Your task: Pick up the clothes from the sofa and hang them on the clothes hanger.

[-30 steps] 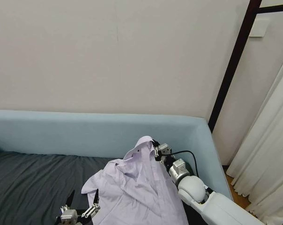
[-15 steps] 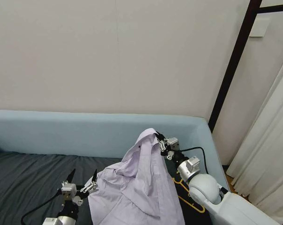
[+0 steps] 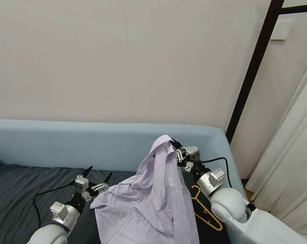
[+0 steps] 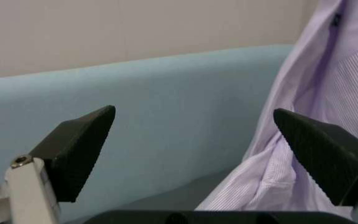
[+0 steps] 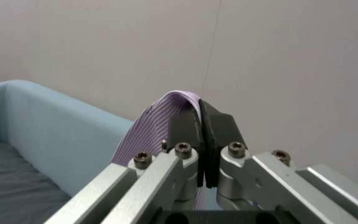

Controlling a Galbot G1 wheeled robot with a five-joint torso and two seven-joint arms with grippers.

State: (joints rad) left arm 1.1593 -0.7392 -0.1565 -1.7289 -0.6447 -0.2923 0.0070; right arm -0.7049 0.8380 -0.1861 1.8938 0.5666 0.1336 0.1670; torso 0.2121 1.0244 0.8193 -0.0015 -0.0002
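A plain pale wall stands behind a light blue sofa with a dark grey seat. The right gripper, raised near the right end of the sofa's back, has its jaws pressed tight on a fold of the lilac striped shirt. The cloth peaks at the jaws, hangs down and spreads over the seat. A thin orange clothes hanger lies on the seat under that arm, beside the shirt. The left gripper hovers low over the seat, jaws spread wide and holding nothing. It is close to the shirt's left edge and seemingly clear of the cloth.
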